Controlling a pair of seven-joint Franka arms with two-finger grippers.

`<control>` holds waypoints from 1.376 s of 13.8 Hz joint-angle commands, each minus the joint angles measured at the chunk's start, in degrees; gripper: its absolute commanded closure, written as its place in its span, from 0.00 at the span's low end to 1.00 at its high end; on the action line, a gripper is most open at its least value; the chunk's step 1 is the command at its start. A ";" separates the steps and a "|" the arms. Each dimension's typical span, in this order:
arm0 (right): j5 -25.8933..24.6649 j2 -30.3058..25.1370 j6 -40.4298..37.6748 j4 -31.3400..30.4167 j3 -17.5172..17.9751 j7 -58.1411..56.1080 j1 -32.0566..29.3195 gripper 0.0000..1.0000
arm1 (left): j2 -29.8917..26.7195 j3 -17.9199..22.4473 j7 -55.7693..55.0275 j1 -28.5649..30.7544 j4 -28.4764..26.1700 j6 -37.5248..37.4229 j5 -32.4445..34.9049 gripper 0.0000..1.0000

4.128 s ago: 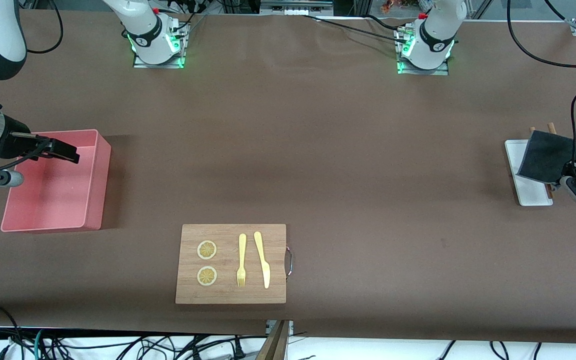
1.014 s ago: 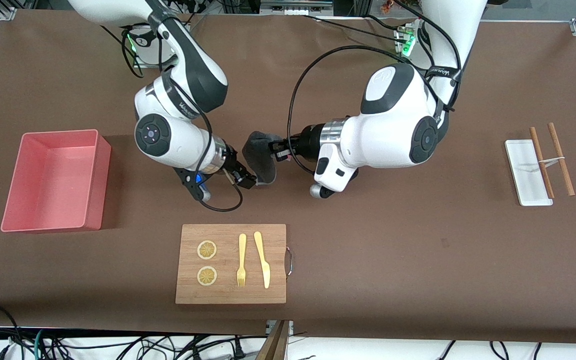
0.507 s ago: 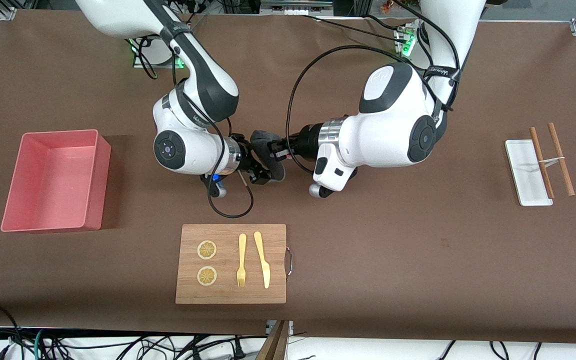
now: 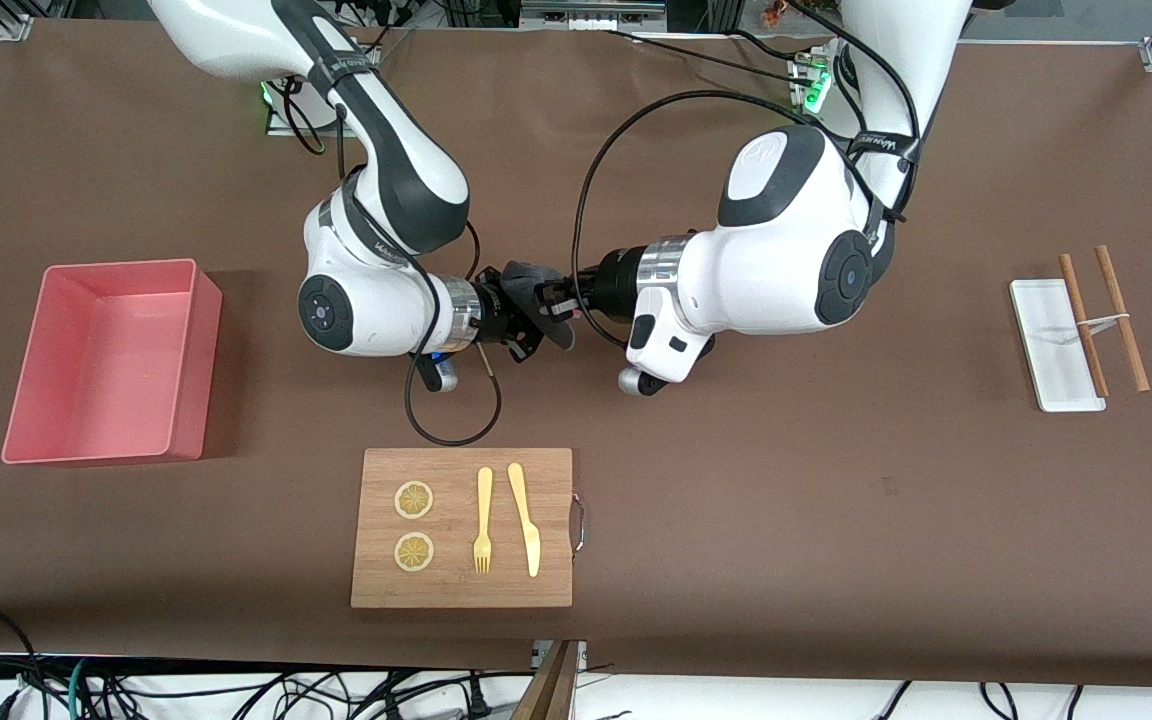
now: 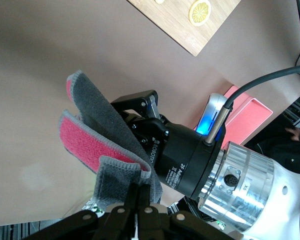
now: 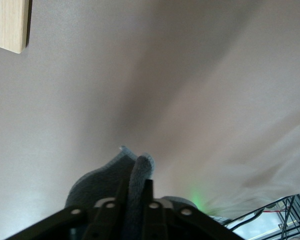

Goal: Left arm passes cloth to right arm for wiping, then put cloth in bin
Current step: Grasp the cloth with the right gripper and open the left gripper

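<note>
Now only the left pincer pinches the cloth [image 4: 534, 300].

My table is covered edge to edge in a matte brown sheet [image 4: 836, 560], evenly lit from above with soft shadows. Below its near edge I see a white floor strip tangled with black cables [image 4: 236, 690]. Silver aluminium frame rails [image 4: 591, 12] run along the top edge.

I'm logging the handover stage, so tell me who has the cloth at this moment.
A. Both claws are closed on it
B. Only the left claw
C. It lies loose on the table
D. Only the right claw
B: above the table's middle, the left claw pinches a fold of the cloth, while the right claw is still closing on it, as the right wrist view shows; in the front view the cloth sits between both.
</note>
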 commanded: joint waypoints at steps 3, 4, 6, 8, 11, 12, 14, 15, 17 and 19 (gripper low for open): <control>1.46 -0.05 0.17 -0.03 -0.09 0.62 -0.13 1.00 | 0.91 0.82 -0.78 -0.60 1.84 0.10 -1.52 1.00; 1.37 -0.05 0.17 -0.03 -0.09 0.62 -0.13 1.00 | 0.91 0.82 -0.78 -0.60 1.84 0.10 -1.52 1.00; 0.93 -0.05 0.17 0.06 -0.09 0.53 -0.13 1.00 | 0.91 0.82 -0.69 -0.52 1.75 0.02 -1.52 1.00; 0.76 -0.05 0.26 0.06 -0.09 0.44 -0.04 1.00 | 0.73 0.91 0.09 -0.08 1.49 -0.07 -1.34 0.10; 0.58 -0.05 0.26 0.06 -0.18 -0.35 -0.05 1.00 | 0.47 0.99 0.71 1.06 1.22 -0.51 -0.73 0.00; 0.49 -0.05 0.26 0.06 -0.18 -0.70 -0.13 1.00 | 0.38 0.99 1.41 1.94 0.87 -1.56 -0.55 0.00; -2.04 0.30 0.26 0.06 -0.18 -0.88 0.13 1.00 | 0.38 1.43 2.03 3.60 -0.35 -4.55 -0.55 0.00; -3.71 0.56 0.26 0.06 -0.18 -1.23 0.31 1.00 | 0.38 1.17 2.29 5.70 -0.45 -5.25 -0.55 0.00; -5.22 1.35 0.34 0.06 -0.09 -2.28 0.66 1.00 | 0.38 1.17 5.01 8.08 -0.45 -7.71 -0.55 0.00; -5.74 2.76 0.43 0.06 -0.09 -4.38 1.80 1.00 | 0.38 1.52 8.69 10.72 -0.45 -11.39 0.23 0.00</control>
